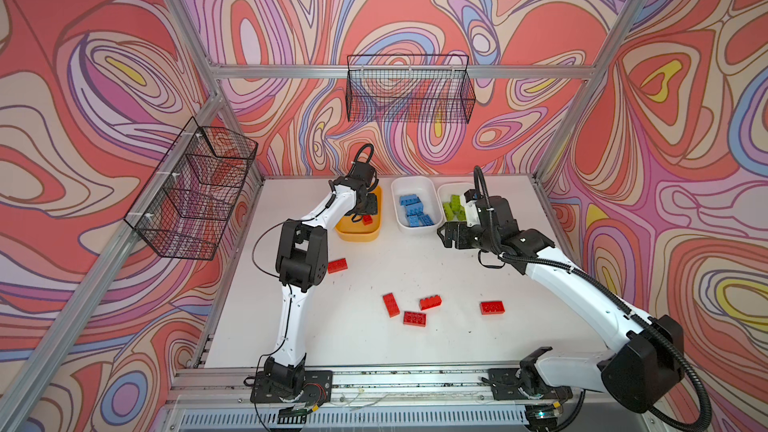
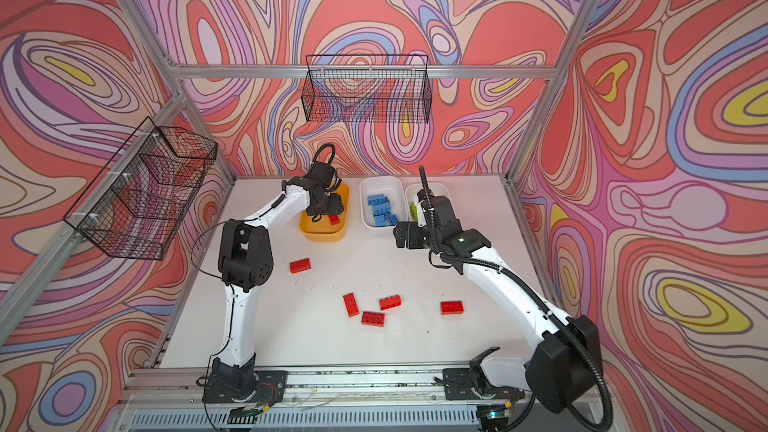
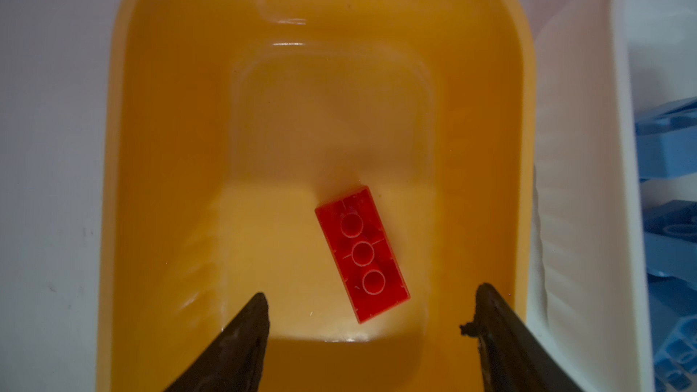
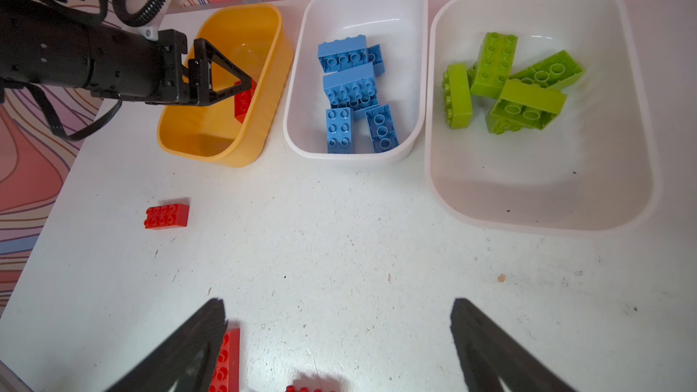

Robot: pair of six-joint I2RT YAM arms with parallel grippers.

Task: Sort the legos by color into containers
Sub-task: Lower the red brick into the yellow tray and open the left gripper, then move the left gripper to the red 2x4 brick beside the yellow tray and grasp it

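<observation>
Hovering over the yellow-orange tub (image 3: pixel 132 145), the left end effector (image 3: pixel 372 294) stands spread, gripping nothing; one red brick (image 3: pixel 362 254) lies loose inside. The right end effector (image 4: pixel 337 302) gapes wide and empty above the counter (image 4: pixel 339 239); five loose red bricks (image 1: pixel 414 318) sit lower-middle in both top views.

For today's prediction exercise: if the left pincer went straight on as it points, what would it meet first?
Probably the red brick in the yellow tub, below the left pincer; depth unclear.
</observation>
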